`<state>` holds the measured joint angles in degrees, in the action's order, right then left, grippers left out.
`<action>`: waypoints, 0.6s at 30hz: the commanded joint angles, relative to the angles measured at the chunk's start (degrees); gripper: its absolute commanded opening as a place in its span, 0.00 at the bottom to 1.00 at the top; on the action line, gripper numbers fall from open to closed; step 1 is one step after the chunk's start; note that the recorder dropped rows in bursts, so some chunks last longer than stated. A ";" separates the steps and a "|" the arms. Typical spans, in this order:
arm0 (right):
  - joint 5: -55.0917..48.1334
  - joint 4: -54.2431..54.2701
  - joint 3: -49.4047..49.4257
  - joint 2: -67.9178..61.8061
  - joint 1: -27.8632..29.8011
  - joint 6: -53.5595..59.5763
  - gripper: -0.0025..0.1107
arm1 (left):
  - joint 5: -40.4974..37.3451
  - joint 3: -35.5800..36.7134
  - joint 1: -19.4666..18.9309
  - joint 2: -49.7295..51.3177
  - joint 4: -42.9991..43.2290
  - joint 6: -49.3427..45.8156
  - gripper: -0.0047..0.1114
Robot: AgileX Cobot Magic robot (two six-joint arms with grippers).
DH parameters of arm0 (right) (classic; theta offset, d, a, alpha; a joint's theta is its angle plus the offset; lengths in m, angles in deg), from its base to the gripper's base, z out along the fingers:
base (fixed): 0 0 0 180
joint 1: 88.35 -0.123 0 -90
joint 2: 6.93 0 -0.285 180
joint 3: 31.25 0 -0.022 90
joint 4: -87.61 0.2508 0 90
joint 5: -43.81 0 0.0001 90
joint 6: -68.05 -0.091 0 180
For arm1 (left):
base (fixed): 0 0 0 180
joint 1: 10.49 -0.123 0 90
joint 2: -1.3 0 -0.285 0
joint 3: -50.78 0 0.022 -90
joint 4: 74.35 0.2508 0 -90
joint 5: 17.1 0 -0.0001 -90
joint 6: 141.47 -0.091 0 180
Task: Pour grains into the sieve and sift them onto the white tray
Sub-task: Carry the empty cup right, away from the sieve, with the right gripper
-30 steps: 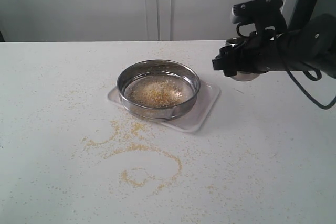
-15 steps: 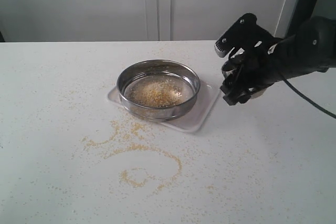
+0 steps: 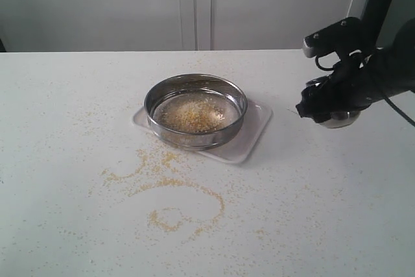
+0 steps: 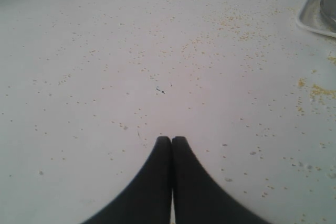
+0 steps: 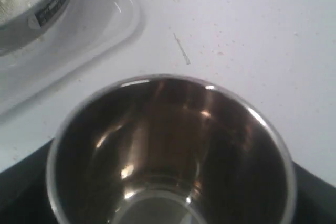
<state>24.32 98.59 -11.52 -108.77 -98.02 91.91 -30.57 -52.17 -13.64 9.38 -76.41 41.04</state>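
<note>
Steel sieve (image 3: 194, 136) opens upward on white tray (image 3: 255, 132); right gripper (image 3: 319, 106), clamping the upright cup (image 3: 338, 120), has withdrawn rightward; left gripper (image 4: 171, 140) closed.

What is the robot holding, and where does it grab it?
The right hand grips the empty steel cup by its outer sides. The left hand, shut, holds nothing.

one sieve (image 3: 194, 138), one white tray (image 3: 257, 126), one cup (image 3: 338, 120)
</note>
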 commanded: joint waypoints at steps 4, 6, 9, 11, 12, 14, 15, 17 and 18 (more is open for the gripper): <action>-1.67 7.32 -1.44 0.58 -1.61 -1.85 0.02 | 0.13 0.16 -0.15 -0.30 -0.44 0.15 0.04; -3.40 7.32 -1.82 0.61 -2.94 5.67 0.02 | 0.13 0.16 -0.15 -0.30 -0.44 0.15 0.04; -4.37 7.32 -1.82 0.61 -5.22 12.17 0.02 | 0.13 0.16 -0.15 -0.30 -0.44 0.15 0.04; -5.57 6.50 -1.82 0.61 -6.29 16.56 0.02 | 0.13 0.16 -0.15 -0.30 -0.44 0.15 0.04; -6.55 5.33 -1.82 0.61 -6.82 20.31 0.02 | 0.13 0.16 -0.15 -0.30 -0.44 0.15 0.04; -7.63 2.52 -1.82 0.61 -6.95 24.48 0.02 | 0.13 0.16 -0.15 -0.30 -0.44 0.15 0.04; -7.63 -0.55 -1.82 0.61 -6.95 24.94 0.02 | 0.13 0.16 -0.15 -0.30 -0.44 0.15 0.04; -7.26 -6.73 -1.82 0.61 -6.79 21.59 0.02 | 0.13 0.16 -0.15 -0.30 -0.44 0.15 0.04; -6.47 -10.06 -1.82 0.61 -6.36 15.72 0.02 | 0.13 0.16 -0.15 -0.30 -0.44 0.15 0.04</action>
<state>16.79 96.67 -12.91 -108.67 -104.93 113.35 -30.57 -52.17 -13.64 9.38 -76.41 41.04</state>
